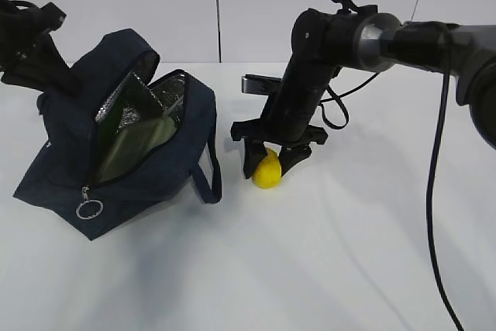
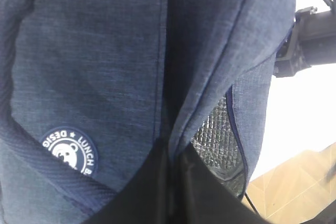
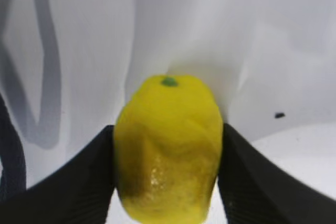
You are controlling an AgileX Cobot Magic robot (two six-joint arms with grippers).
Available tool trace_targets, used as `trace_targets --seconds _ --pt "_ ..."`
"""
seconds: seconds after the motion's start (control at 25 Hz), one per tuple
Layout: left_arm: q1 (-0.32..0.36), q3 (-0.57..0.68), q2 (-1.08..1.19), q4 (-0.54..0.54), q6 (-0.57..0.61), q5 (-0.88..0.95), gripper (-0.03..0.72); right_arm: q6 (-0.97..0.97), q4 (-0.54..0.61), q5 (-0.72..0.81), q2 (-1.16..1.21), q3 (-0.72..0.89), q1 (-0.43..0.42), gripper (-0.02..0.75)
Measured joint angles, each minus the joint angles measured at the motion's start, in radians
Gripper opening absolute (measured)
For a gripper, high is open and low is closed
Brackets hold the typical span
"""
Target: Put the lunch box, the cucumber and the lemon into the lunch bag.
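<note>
The navy lunch bag point(image 1: 54, 160) lies tilted on the white table, its zippered top gaping toward me. Inside it rest the pale green lid of the lunch box point(image 1: 143, 145) and, above that, the dark green cucumber point(image 1: 128, 106). My left gripper point(image 2: 170, 182) is shut on the lunch bag's fabric point(image 2: 94, 66) at its far upper edge. The yellow lemon point(image 1: 269, 172) sits on the table right of the bag. My right gripper point(image 1: 269, 162) comes down over it, and in the right wrist view both fingers point(image 3: 79, 187) press against the sides of the lemon point(image 3: 168, 140).
A loop handle point(image 1: 208, 184) of the bag hangs down close to the left of the lemon. The metal ring pull point(image 1: 89, 209) dangles at the bag's front corner. Silver lining point(image 2: 215, 135) shows inside the opening. A cable point(image 1: 434, 191) trails from the right arm.
</note>
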Motion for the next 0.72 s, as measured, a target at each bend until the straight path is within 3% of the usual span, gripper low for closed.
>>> trace_targets --seconds 0.12,0.24,0.48,0.72 --pt "0.0 0.0 0.0 0.0 0.0 0.0 -0.006 0.0 0.0 0.014 0.0 0.0 0.0 0.36" --pt "0.0 0.0 0.0 0.0 0.0 0.0 -0.006 0.0 0.0 0.03 0.0 0.0 0.0 0.328" --pt "0.0 0.0 0.0 0.0 0.0 0.0 -0.006 -0.013 0.014 0.051 0.004 -0.066 0.0 0.324" --pt "0.0 0.0 0.0 0.042 0.0 -0.002 -0.006 -0.076 0.156 0.056 -0.042 -0.138 0.0 0.323"
